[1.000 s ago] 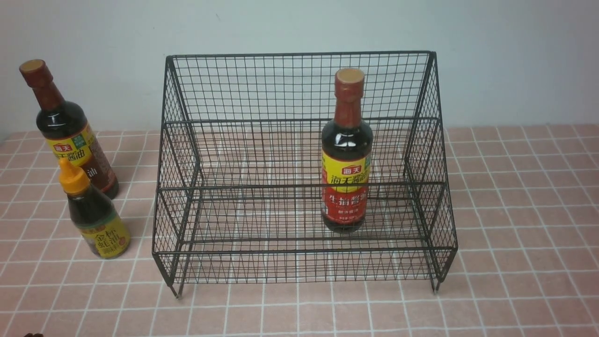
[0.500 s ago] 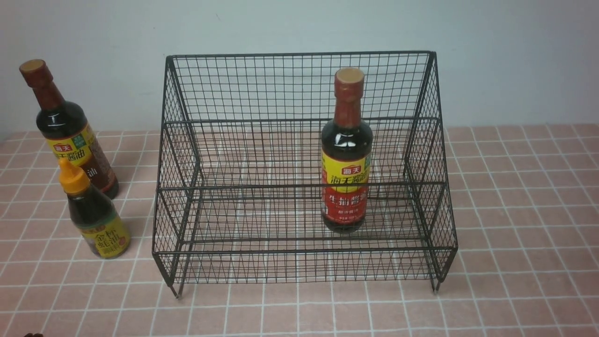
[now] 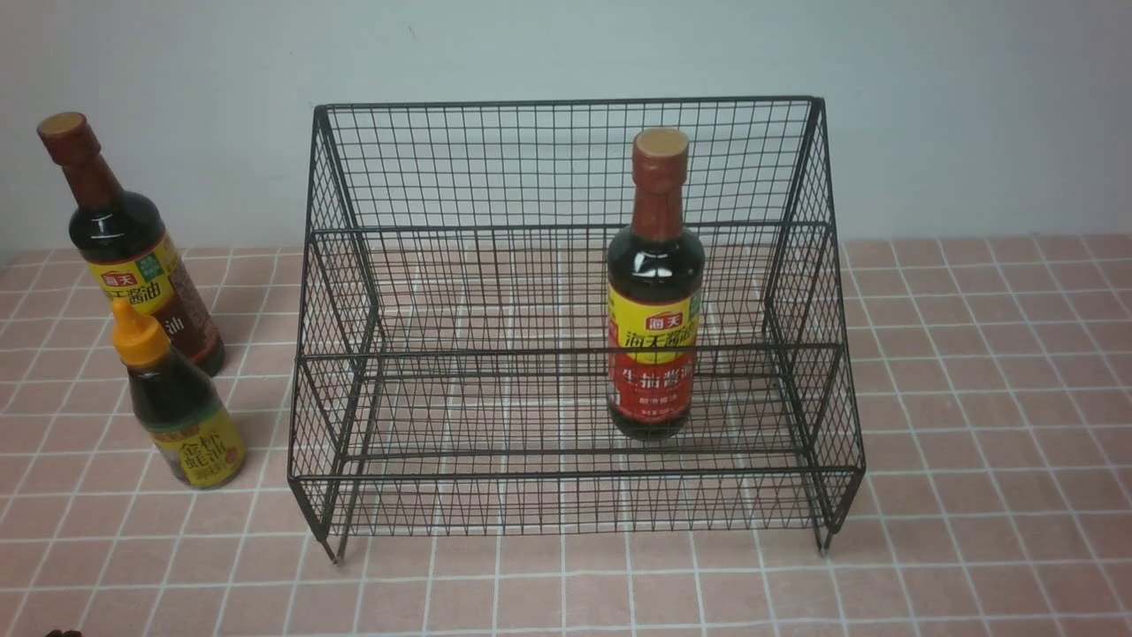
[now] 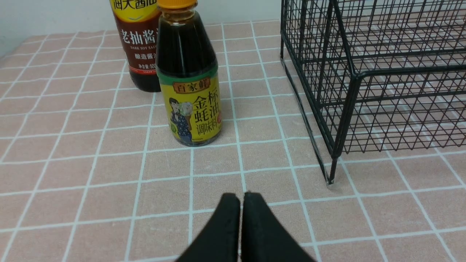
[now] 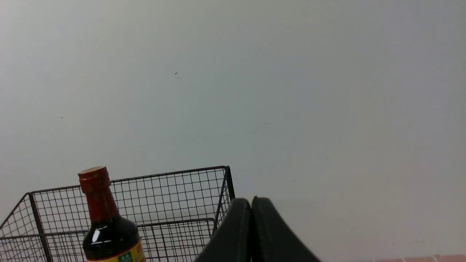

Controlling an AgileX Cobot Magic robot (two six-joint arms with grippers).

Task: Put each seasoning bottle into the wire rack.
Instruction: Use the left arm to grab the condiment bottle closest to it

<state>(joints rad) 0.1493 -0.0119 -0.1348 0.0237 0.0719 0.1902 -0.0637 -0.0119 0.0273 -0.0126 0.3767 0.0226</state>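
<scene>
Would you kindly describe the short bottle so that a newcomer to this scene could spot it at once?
Start at the black wire rack on the tiled table; two bottles stand outside it, on the robot's left. Take the nearer bottle, in front of the tall brown-capped bottle. Only it is short, with an orange nozzle cap and a yellow-green label.

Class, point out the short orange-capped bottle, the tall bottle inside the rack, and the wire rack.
short orange-capped bottle [image 3: 202, 451]: front view, yellow label.
tall bottle inside the rack [image 3: 653, 327]: front view, yellow label band.
wire rack [image 3: 495, 104]: front view, top back rail.
</scene>
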